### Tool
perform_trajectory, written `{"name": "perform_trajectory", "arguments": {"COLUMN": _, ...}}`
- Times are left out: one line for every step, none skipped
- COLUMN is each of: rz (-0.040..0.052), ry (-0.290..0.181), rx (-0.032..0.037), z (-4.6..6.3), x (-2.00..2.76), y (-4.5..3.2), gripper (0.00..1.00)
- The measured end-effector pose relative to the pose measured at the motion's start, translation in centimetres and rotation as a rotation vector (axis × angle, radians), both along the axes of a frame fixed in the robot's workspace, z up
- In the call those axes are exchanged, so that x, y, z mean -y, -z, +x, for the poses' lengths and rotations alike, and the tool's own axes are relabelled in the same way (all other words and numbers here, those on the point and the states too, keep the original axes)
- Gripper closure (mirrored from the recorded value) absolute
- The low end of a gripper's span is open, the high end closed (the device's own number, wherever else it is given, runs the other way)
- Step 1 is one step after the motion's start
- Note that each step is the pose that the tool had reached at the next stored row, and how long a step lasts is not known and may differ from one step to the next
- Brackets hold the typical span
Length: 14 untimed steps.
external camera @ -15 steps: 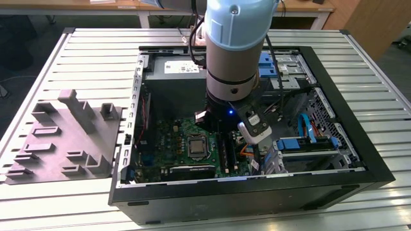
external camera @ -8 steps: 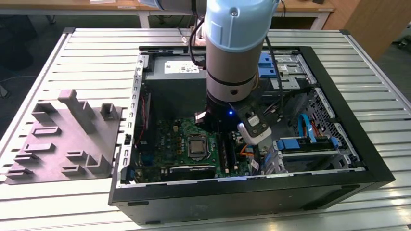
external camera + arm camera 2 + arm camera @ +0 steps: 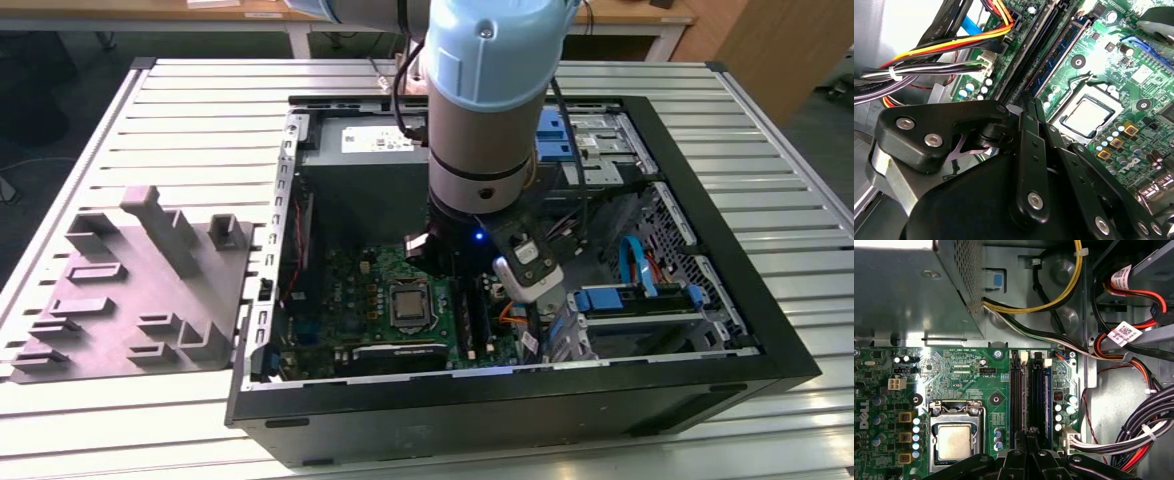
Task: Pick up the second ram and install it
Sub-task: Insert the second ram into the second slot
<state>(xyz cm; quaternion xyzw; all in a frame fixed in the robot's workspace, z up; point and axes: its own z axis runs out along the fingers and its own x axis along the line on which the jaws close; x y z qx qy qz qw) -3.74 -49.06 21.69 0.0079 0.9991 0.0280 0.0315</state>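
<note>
The black-linked gripper [image 3: 1026, 440] sits low over the long black memory slots [image 3: 1030, 395], fingers seemingly pinched together, so pressing should stay square and even over the thin bluish-green ram stick [image 3: 1061, 47].

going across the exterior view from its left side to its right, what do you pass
Grey moulded fixture → green motherboard inside the open computer case → the arm's hand down among the slots → blue drive bracket → bare slatted table.

I see the computer case [image 3: 694, 385] lying open on the table [image 3: 200, 110], with the moulded fixture [image 3: 134, 290] beside it toward the exterior view's left. Inside the case, the motherboard [image 3: 354, 300] holds the processor socket [image 3: 406, 304]; the memory slots [image 3: 1029, 395] run just beside that socket, and the power supply [image 3: 360, 150] sits behind the motherboard.
</note>
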Motion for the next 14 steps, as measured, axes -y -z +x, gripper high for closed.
{"name": "perform_trajectory", "arguments": {"rz": -0.0001, "ry": 0.000, "rx": 0.0000, "z": 0.00, "x": 0.00, "y": 0.00, "gripper": 0.88}}
{"name": "perform_trajectory", "arguments": {"rz": -0.0001, "ry": 0.000, "rx": 0.0000, "z": 0.00, "x": 0.00, "y": 0.01, "gripper": 0.88}}
{"name": "perform_trajectory", "arguments": {"rz": 0.0001, "ry": 0.000, "rx": 0.0001, "z": 0.00, "x": 0.00, "y": 0.01, "gripper": 0.88}}
{"name": "perform_trajectory", "arguments": {"rz": 0.0001, "ry": 0.000, "rx": 0.0001, "z": 0.00, "x": 0.00, "y": 0.02, "gripper": 0.88}}
{"name": "perform_trajectory", "arguments": {"rz": 0.0004, "ry": 0.000, "rx": 0.0002, "z": 0.00, "x": -0.01, "y": 0.07, "gripper": 0.88}}
{"name": "perform_trajectory", "arguments": {"rz": 0.0005, "ry": 0.000, "rx": 0.0002, "z": 0.00, "x": -0.01, "y": 0.14, "gripper": 0.88}}
{"name": "perform_trajectory", "arguments": {"rz": 0.0003, "ry": 0.000, "rx": 0.0001, "z": 0.00, "x": -0.01, "y": 0.16, "gripper": 0.88}}
{"name": "perform_trajectory", "arguments": {"rz": 0.0003, "ry": 0.000, "rx": 0.0001, "z": 0.00, "x": -0.01, "y": 0.16, "gripper": 0.88}}
{"name": "perform_trajectory", "arguments": {"rz": 0.0001, "ry": 0.000, "rx": 0.0001, "z": 0.00, "x": 0.00, "y": 0.16, "gripper": 0.88}}
{"name": "perform_trajectory", "arguments": {"rz": 0.0000, "ry": 0.000, "rx": 0.0001, "z": 0.00, "x": 0.00, "y": 0.16, "gripper": 0.88}}
{"name": "perform_trajectory", "arguments": {"rz": 0.0000, "ry": 0.000, "rx": 0.0001, "z": 0.00, "x": 0.00, "y": 0.16, "gripper": 0.88}}
{"name": "perform_trajectory", "arguments": {"rz": 0.0000, "ry": 0.000, "rx": 0.0001, "z": 0.00, "x": 0.00, "y": 0.16, "gripper": 0.88}}
{"name": "perform_trajectory", "arguments": {"rz": -0.0001, "ry": 0.000, "rx": 0.0001, "z": 0.00, "x": 0.00, "y": 0.16, "gripper": 0.88}}
{"name": "perform_trajectory", "arguments": {"rz": -0.0001, "ry": 0.000, "rx": 0.0002, "z": 0.00, "x": 0.00, "y": 0.16, "gripper": 0.88}}
